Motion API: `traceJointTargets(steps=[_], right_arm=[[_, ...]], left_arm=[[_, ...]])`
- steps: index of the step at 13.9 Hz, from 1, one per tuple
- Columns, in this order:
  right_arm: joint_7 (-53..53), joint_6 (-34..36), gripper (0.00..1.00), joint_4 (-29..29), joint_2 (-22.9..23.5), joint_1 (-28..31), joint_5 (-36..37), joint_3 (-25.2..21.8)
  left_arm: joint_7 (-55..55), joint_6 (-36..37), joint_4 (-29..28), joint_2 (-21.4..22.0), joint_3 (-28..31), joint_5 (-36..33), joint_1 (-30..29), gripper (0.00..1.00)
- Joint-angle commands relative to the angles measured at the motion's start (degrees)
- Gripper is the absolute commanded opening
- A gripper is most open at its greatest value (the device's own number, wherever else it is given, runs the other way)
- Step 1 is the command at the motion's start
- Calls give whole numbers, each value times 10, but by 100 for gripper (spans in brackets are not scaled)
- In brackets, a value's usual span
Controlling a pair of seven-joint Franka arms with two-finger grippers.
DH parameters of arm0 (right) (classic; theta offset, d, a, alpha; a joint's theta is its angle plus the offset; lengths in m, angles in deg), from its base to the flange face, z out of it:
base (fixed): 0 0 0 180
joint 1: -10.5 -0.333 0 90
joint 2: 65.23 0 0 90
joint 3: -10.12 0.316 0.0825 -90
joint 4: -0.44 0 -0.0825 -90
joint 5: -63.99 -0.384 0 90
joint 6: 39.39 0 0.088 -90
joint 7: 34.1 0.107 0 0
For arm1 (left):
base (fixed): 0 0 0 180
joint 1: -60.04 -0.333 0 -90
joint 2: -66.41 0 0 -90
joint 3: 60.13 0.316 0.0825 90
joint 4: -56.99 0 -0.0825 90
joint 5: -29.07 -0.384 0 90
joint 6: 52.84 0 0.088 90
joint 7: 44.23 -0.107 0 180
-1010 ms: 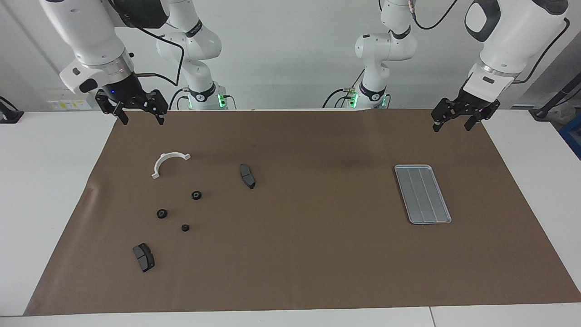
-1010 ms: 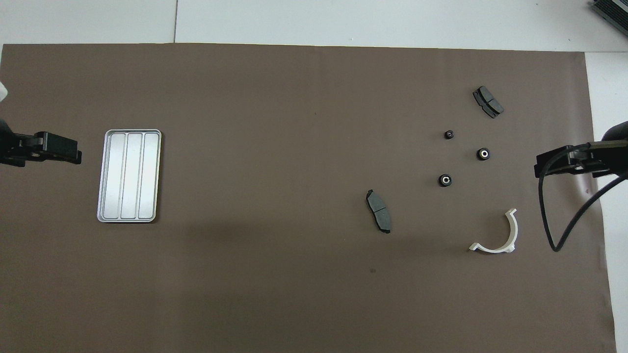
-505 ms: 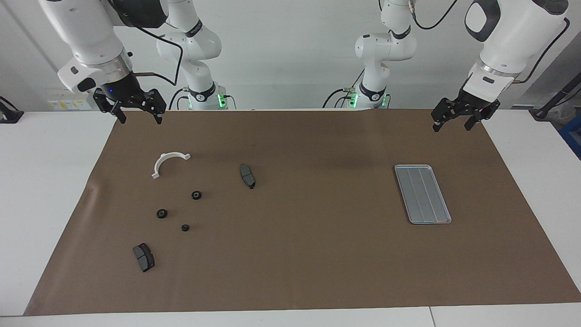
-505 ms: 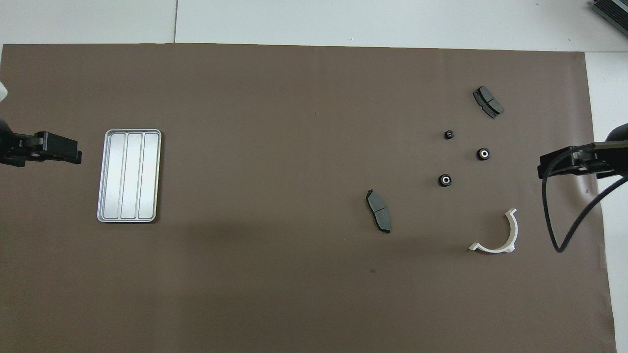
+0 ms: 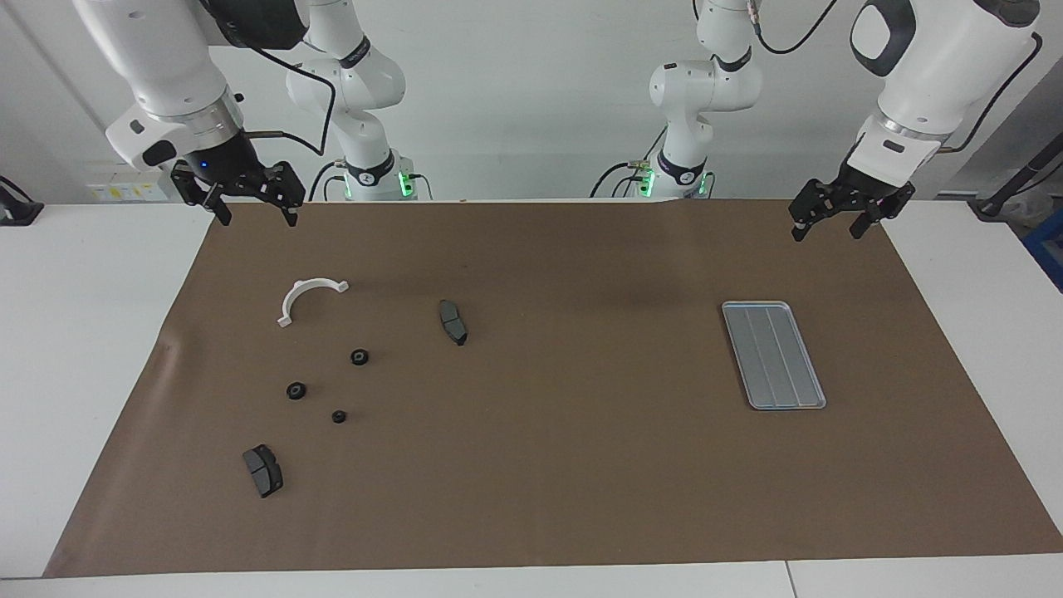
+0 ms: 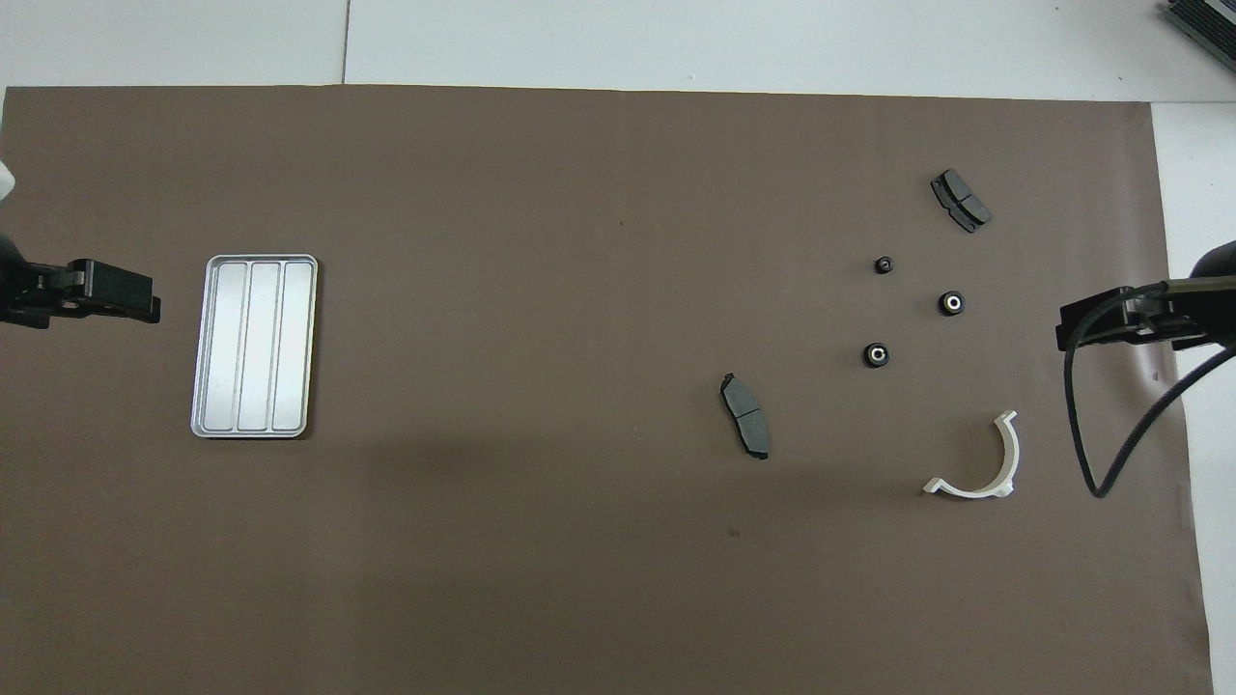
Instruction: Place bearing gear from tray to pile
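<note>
My left gripper (image 5: 826,226) and right gripper (image 5: 253,212) hang with fingers spread, holding nothing. The flat ribbed grey-blue metal tray (image 5: 773,355) lies bare; three small black round gears (image 5: 359,357) sit at nine o'clock among the scattered parts.

arms: glossy white shells, black joint bands | hands: black | cables: black | bases: green lights

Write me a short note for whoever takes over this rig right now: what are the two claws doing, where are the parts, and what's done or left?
Left gripper: open, empty, raised near the tray.
Right gripper: open, empty, raised near the white bracket.
Tray: bare, no gear on it.
Pile at the right arm's end: three black gears, bracket, two brake pads.
Done: gears appear moved off the tray.
Left: seemingly nothing.
</note>
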Motion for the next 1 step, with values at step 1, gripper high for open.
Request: traceJointTargets(steps=[1], right_arm=[[-13, 3, 100, 2, -5, 3, -4, 1]], left_arm=[[-13, -5, -19, 18, -3, 7, -8, 100]])
